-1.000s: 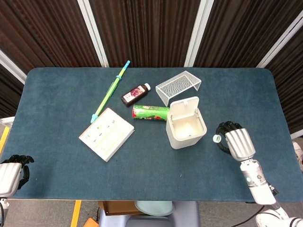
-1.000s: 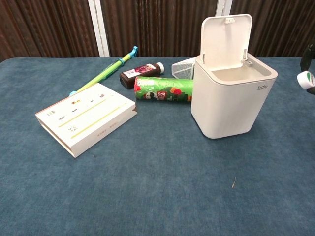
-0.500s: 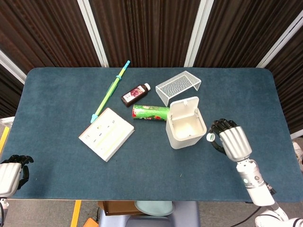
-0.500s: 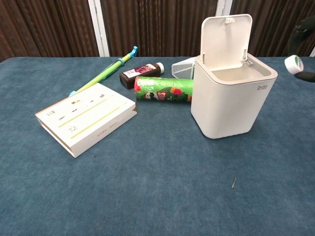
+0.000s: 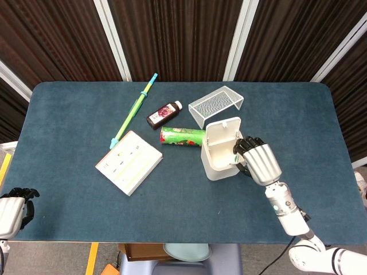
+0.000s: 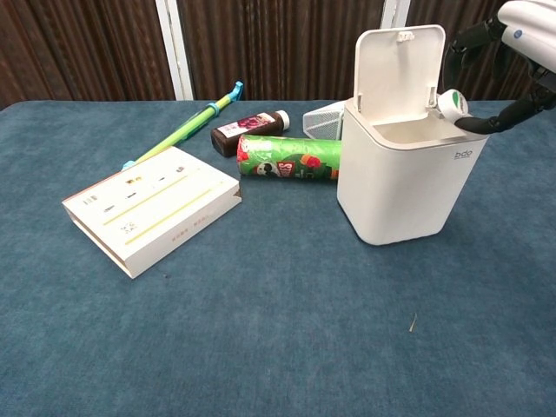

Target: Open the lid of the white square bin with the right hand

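The white square bin (image 5: 219,167) stands right of the table's middle, its lid (image 5: 224,130) tipped up and back so the hollow inside shows. In the chest view the lid (image 6: 398,69) stands upright behind the bin (image 6: 404,191). My right hand (image 5: 260,161) hovers at the bin's right rim, dark fingers spread and reaching over the opening, holding a small white and green roll. From the chest camera the right hand (image 6: 526,26) is at the top right, its thumb tip (image 6: 452,102) just above the rim. My left hand (image 5: 11,207) hangs at the table's near left corner, with nothing in it.
Left of the bin lie a green printed can (image 5: 182,136), a dark bottle (image 5: 163,114), a white box (image 5: 129,162) and a long green-blue pen (image 5: 134,109). A clear mesh stand (image 5: 215,105) sits behind the bin. The table (image 5: 69,114) has a blue felt top.
My right hand has moved left from the open felt to the bin's right rim and its fingers now reach over the opening. The lid, the bin and the left hand have stayed put.
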Robot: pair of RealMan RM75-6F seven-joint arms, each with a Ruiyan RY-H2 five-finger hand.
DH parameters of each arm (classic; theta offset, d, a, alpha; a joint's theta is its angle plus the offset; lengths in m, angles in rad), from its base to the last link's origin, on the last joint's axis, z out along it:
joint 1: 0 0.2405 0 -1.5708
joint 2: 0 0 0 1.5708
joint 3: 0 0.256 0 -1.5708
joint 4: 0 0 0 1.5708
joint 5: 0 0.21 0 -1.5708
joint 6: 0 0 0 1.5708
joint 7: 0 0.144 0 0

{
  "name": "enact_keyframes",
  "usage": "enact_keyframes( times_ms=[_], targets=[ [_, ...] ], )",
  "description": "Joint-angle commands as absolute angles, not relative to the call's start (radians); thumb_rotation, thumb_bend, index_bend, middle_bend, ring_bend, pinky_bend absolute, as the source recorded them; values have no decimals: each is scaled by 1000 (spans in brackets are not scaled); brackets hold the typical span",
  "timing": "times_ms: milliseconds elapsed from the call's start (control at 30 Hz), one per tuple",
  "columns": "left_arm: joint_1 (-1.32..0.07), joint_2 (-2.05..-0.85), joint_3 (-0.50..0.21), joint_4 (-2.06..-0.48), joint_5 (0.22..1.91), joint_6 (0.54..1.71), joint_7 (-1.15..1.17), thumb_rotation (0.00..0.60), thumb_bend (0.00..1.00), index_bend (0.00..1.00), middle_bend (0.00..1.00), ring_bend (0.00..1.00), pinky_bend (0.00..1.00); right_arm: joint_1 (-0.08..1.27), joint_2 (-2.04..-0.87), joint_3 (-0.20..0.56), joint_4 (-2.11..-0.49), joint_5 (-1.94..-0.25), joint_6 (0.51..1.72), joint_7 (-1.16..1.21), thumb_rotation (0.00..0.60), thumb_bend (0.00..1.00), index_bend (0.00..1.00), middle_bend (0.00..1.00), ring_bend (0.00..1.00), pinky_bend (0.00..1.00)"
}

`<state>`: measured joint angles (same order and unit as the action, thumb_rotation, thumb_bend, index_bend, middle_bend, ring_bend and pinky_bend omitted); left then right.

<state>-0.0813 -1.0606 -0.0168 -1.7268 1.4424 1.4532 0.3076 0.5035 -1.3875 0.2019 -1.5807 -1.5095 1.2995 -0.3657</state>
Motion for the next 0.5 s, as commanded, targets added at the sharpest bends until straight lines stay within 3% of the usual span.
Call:
enact_keyframes(
  times_ms=[33,300,500],
  targets=[
    [-81,-1061,-16,-1726,1441,1452,308,600,728,438,433,329,540,511,-1389,210,-1580,-1489,1288,-383,600,353,617,503,432,570],
    [-84,-1063,-17,-1725,1433,1445,317,600,728,438,432,329,540,563,-1415,244,-1558,-1399,1213,-452,600,353,583,503,429,573],
    [-82,-1061,-17,-1727,1434,1448,313,600,728,438,432,329,540,562,-1392,240,-1607,-1349,1196,-503,600,335,382,455,320,576]
  ],
)
